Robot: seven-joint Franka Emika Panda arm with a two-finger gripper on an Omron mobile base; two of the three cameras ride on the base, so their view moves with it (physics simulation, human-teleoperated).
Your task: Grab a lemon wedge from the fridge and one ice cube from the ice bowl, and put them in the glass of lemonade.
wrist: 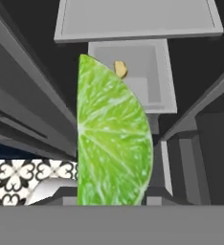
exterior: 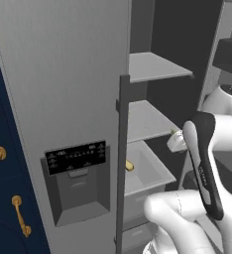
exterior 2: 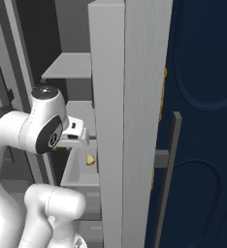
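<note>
While the fridge (exterior: 63, 99) stands with one door shut and the other swung open, the scene reads from nine o'clock to three o'clock in the left base view as follows: navy cabinets (exterior: 4, 198) with brass handles, then the closed steel door with its black-panelled dispenser (exterior: 77, 178), then the long dark handle (exterior: 122, 163), then the open compartment with its grey shelves (exterior: 152, 67) and a pale drawer bin (exterior: 145, 171). A small deeper-yellow lump (exterior: 130, 165) lies in that bin; it is not the fruit wanted.

The lemon wedge (wrist: 111, 139) shows large in the hand view, standing on edge with its cut face toward the camera and its base down at six o'clock where the fingers rise. That closeness suggests the gripper (exterior: 175, 141) is closed narrowly on the wedge, and the fingertips themselves show on either side of it. In the left base view a speck of yellow-green (exterior: 174, 132) sits at the hand's tip.

The arm is folded, elbow high, its forearm reaching forward so the hand lies just over the bin's edge, inside the open side. Judging by this, the wedge is picked and must next be carried clear to the glass.
</note>
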